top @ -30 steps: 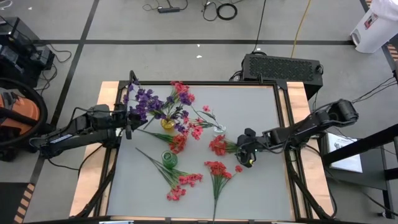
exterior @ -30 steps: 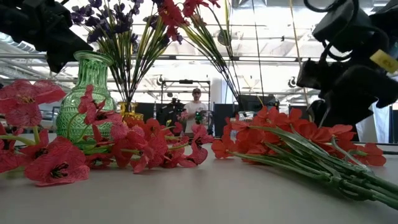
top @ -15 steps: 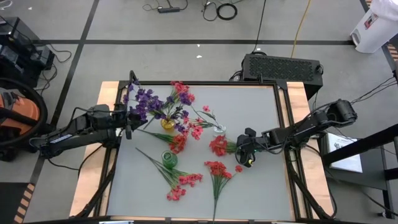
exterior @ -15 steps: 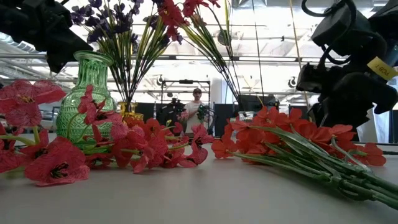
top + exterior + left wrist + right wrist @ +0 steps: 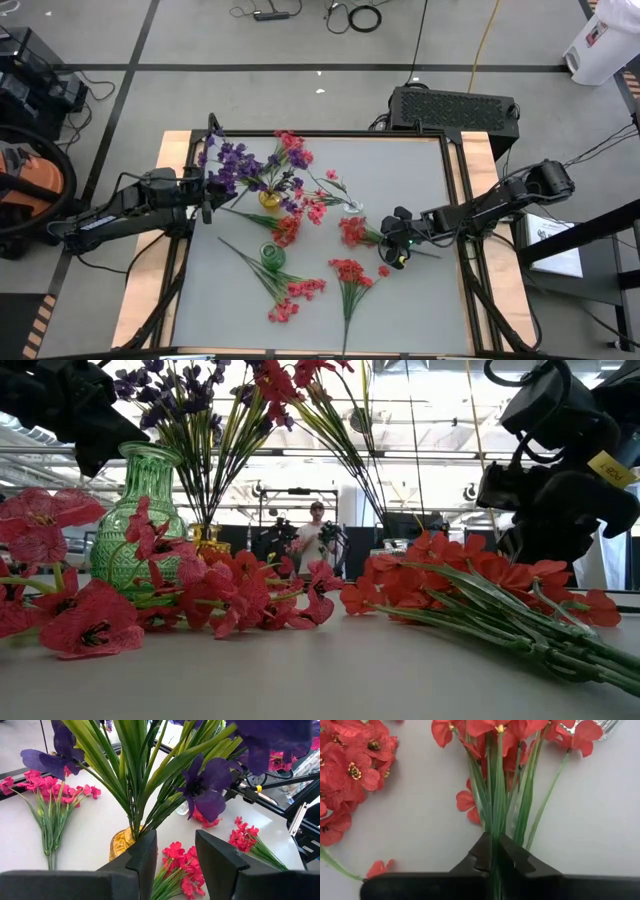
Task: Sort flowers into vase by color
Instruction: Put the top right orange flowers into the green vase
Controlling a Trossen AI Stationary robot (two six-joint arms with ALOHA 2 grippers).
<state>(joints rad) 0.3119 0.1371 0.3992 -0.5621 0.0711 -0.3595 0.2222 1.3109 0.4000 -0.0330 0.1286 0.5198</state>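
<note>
High view: the gray desk (image 5: 420, 190) carries a yellow vase (image 5: 269, 198) holding purple flowers (image 5: 232, 162). Beside it toward the desk's near edge stands a green vase (image 5: 272, 256), and on its right-arm side a clear vase (image 5: 352, 207) that is hard to make out. Three loose red bunches lie past the green vase toward that edge and the right arm; more red stems around the yellow vase overlap too much to count. The left hand (image 5: 207, 187) sits at the purple blooms beside the yellow vase; its fingers cannot be made out here. The right hand (image 5: 392, 240) lies at the stem end of a red sprig (image 5: 352, 232), on the clear vase's near side.

Low view: red blossoms fill the foreground around the green vase (image 5: 140, 510); the yellow vase (image 5: 211, 540) shows behind it, mostly hidden. Both arms are dark shapes cut off at the top corners. A person (image 5: 316, 535) stands far behind.

Left wrist view: the left hand (image 5: 175, 857) is spread, nothing between its fingers, with the yellow vase (image 5: 121, 842) just beyond them.

Right wrist view: the right hand (image 5: 495, 855) is pinched on the green stems of the red sprig (image 5: 495, 750), whose blossoms fan out ahead.
</note>
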